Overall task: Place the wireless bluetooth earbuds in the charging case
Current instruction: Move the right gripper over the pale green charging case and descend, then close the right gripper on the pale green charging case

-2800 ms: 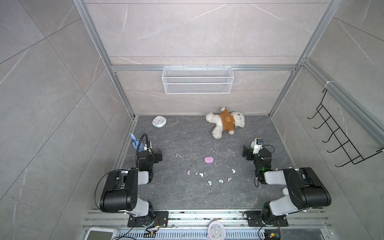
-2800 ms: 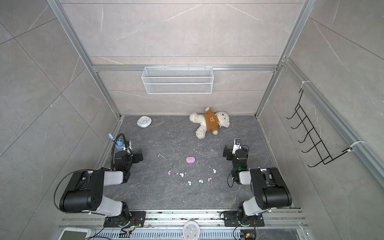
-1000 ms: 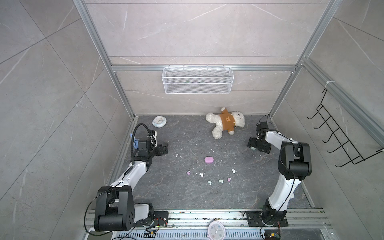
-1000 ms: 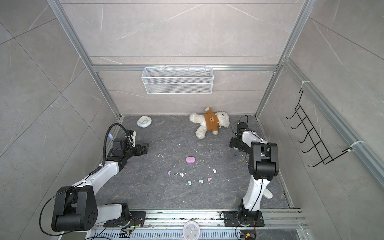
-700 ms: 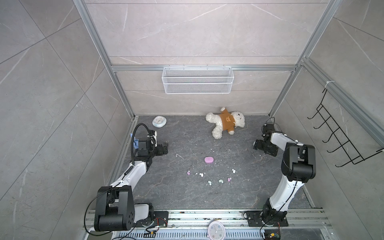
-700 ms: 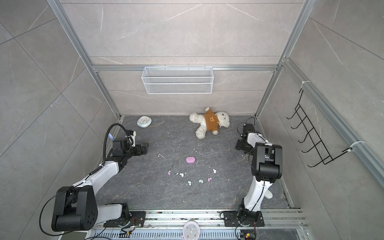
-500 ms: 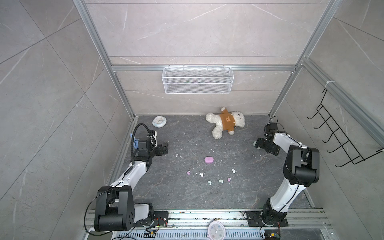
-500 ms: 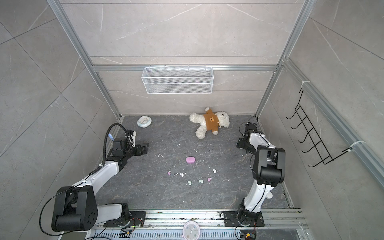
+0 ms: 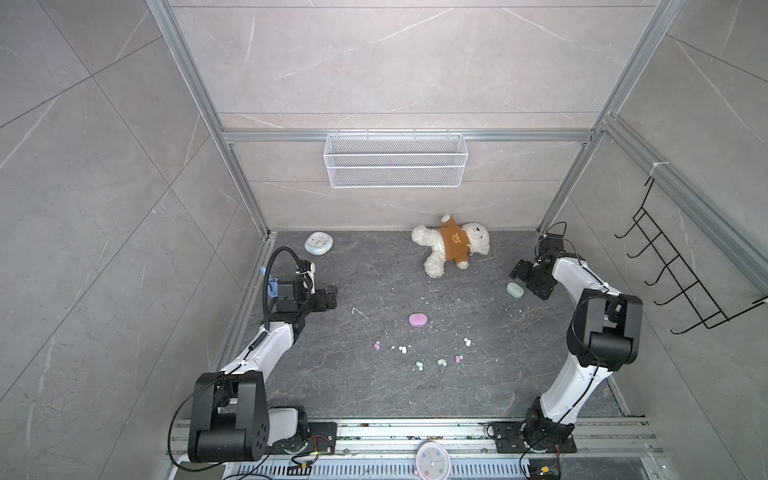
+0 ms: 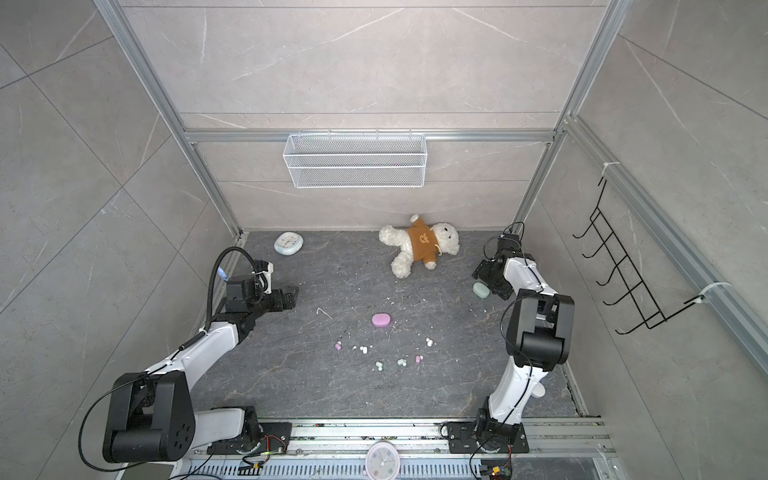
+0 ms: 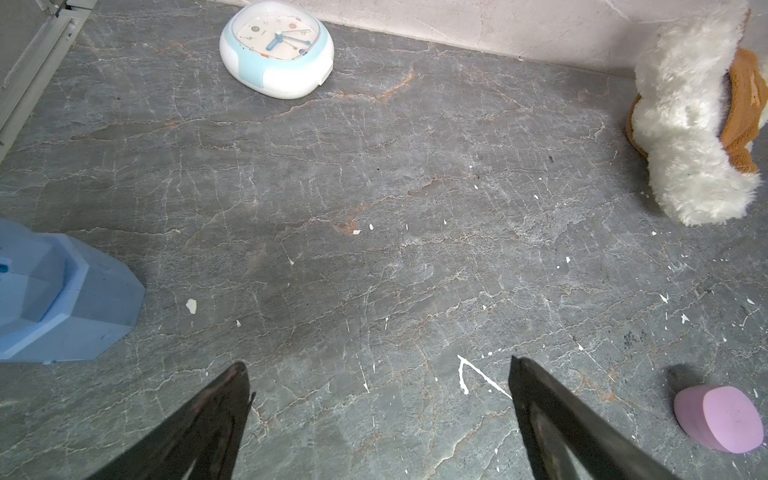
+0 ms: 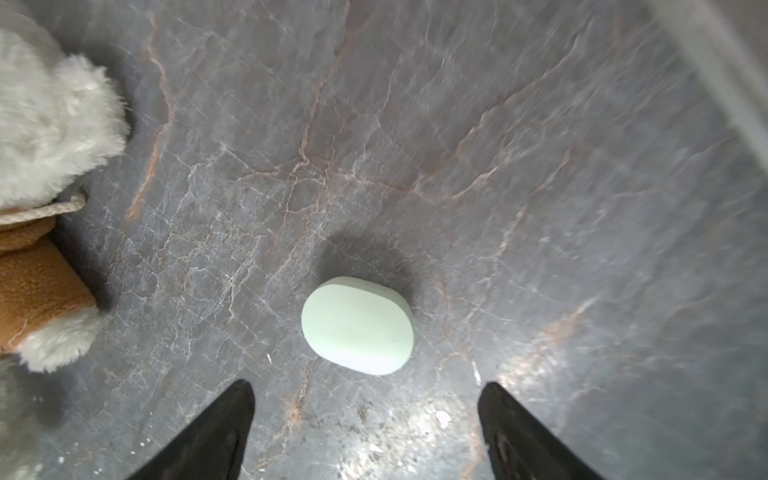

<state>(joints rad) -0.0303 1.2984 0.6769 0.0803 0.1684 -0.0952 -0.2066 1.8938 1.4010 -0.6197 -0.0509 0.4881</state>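
Note:
Several earbuds lie loose on the dark floor at the front middle: pink (image 9: 377, 345), white (image 9: 402, 349), mint (image 9: 419, 365) and more to their right. A pink charging case (image 9: 417, 319) (image 11: 719, 417) lies shut behind them. A mint charging case (image 9: 514, 289) (image 12: 358, 325) lies shut near the right wall. My right gripper (image 9: 527, 284) (image 12: 365, 388) is open just short of it, tips apart from the case. My left gripper (image 9: 332, 296) (image 11: 376, 365) hangs open over bare floor at the left, holding nothing.
A teddy bear (image 9: 451, 249) lies at the back middle and a blue-white clock (image 9: 318, 243) at the back left. A blue block (image 11: 62, 299) sits by the left arm. White crumbs dot the floor. A wire basket (image 9: 395, 166) hangs on the back wall.
My right arm has swung toward the right wall and its gripper has drawn back a little, uncovering the mint case; its jaws have narrowed slightly. The left arm has risen and moved sideways a little.

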